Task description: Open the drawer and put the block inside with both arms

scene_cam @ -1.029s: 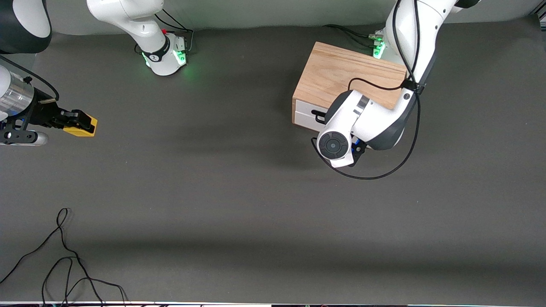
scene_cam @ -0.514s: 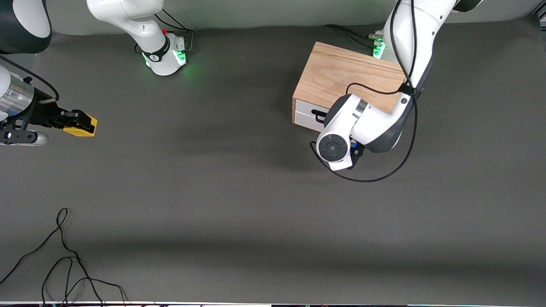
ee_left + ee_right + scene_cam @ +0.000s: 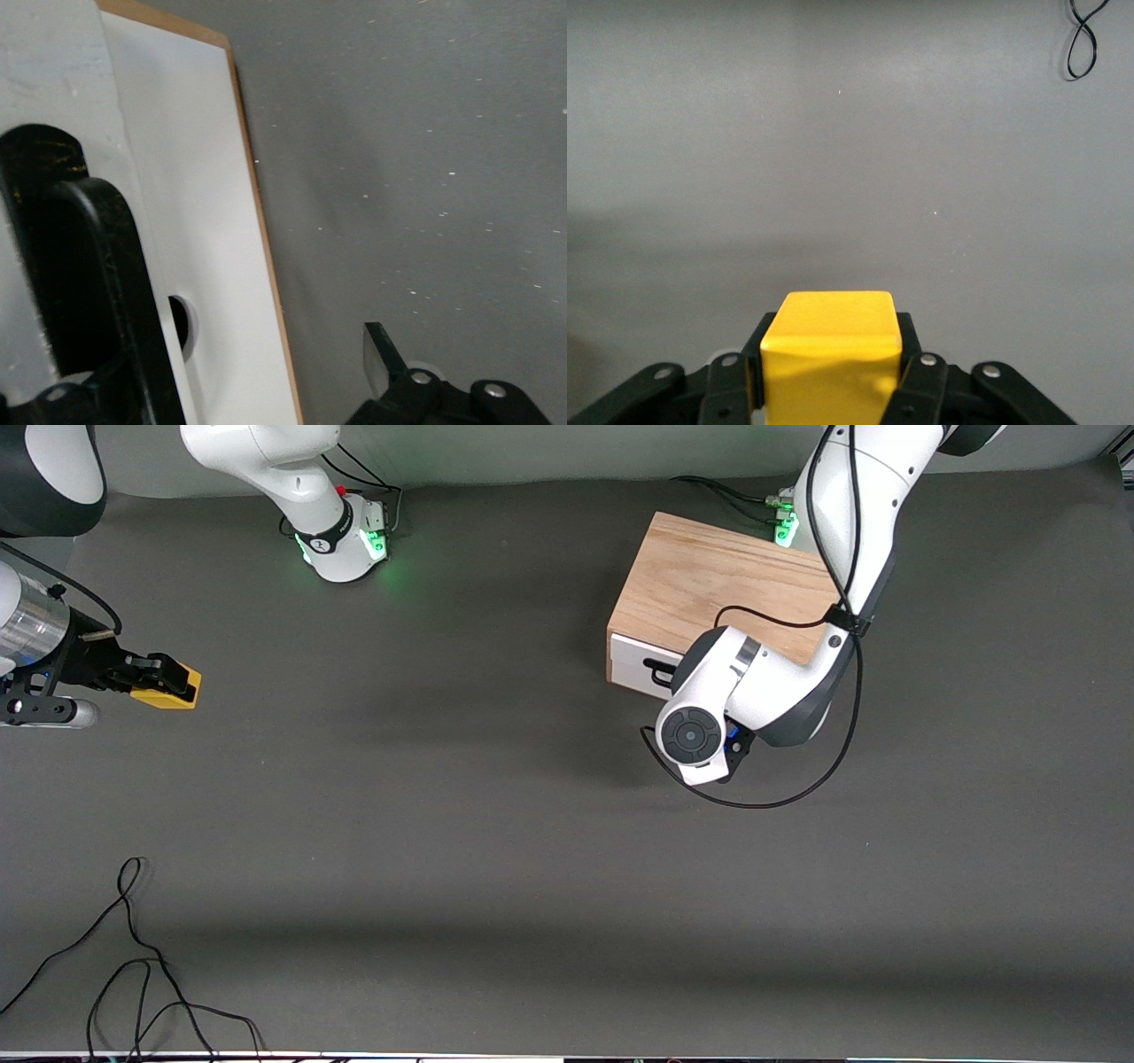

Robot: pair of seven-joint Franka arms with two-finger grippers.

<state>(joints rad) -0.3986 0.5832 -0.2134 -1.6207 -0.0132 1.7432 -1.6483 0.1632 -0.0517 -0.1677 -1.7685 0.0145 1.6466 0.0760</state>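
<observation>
The oak box (image 3: 726,589) stands close to the left arm's base. Its white drawer front (image 3: 631,660) with the black handle (image 3: 660,671) looks shut. My left arm's wrist (image 3: 695,731) hangs in front of the drawer and hides its gripper there. In the left wrist view my left gripper (image 3: 248,376) is open at the drawer front (image 3: 204,221). The handle (image 3: 93,266) is at one side of the gap, and one fingertip (image 3: 381,350) is off the panel. My right gripper (image 3: 159,676) is shut on the yellow block (image 3: 174,689) (image 3: 831,354), high over the table at the right arm's end.
A loose black cable (image 3: 133,957) lies on the mat near the front camera at the right arm's end; it also shows in the right wrist view (image 3: 1081,40). The left arm's cable loop (image 3: 771,793) hangs over the mat in front of the drawer. The green-lit bases (image 3: 347,545) stand along the back edge.
My left arm's wrist has shifted slightly in front of the drawer, and more of the handle shows. The right gripper and block have not moved.
</observation>
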